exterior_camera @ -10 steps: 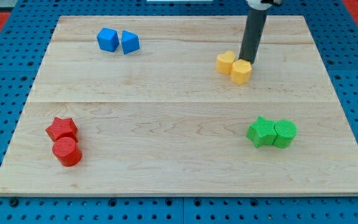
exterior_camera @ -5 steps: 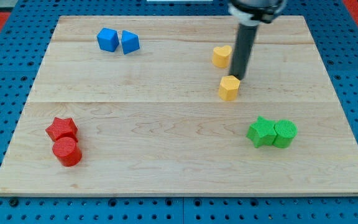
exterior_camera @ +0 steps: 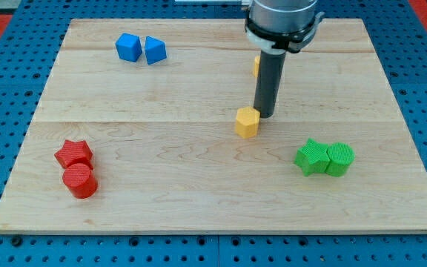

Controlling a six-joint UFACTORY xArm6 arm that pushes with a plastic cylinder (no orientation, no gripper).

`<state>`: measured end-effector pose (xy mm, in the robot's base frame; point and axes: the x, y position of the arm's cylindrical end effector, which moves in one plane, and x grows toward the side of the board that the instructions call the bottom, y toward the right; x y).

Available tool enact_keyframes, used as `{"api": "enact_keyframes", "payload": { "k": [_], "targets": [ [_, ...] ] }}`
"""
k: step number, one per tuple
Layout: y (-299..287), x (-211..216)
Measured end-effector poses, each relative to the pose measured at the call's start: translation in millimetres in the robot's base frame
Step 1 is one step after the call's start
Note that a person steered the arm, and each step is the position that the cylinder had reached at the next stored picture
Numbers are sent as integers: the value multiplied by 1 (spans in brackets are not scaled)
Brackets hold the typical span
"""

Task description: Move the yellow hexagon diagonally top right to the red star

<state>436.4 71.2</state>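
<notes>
The yellow hexagon [exterior_camera: 247,122] lies near the middle of the wooden board [exterior_camera: 199,185], a little right of centre. My tip [exterior_camera: 264,114] touches its upper right side. The rod rises from there toward the view's top. The red star [exterior_camera: 73,153] sits far off at the lower left, with a red cylinder [exterior_camera: 79,180] touching it just below. A second yellow block [exterior_camera: 256,65] shows only as a sliver behind the rod.
A blue cube [exterior_camera: 128,47] and a blue triangular block [exterior_camera: 154,50] stand together at the upper left. A green star [exterior_camera: 312,157] and a green cylinder [exterior_camera: 339,159] stand together at the right.
My tip has moved down and to the left, pushing the yellow hexagon away from the other yellow block toward the board's middle. The red, blue and green blocks have not moved.
</notes>
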Motion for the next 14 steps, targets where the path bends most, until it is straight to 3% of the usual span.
{"api": "enact_keyframes", "payload": {
  "k": [1, 3, 4, 6, 7, 8, 9, 11, 12, 13, 14],
  "targets": [
    [4, 14],
    [-116, 22],
    [-68, 53],
    [-145, 20],
    [-159, 26],
    [-111, 31],
    [-157, 33],
    [-142, 84],
    [-156, 44],
    [-221, 41],
    [-183, 17]
  ]
}}
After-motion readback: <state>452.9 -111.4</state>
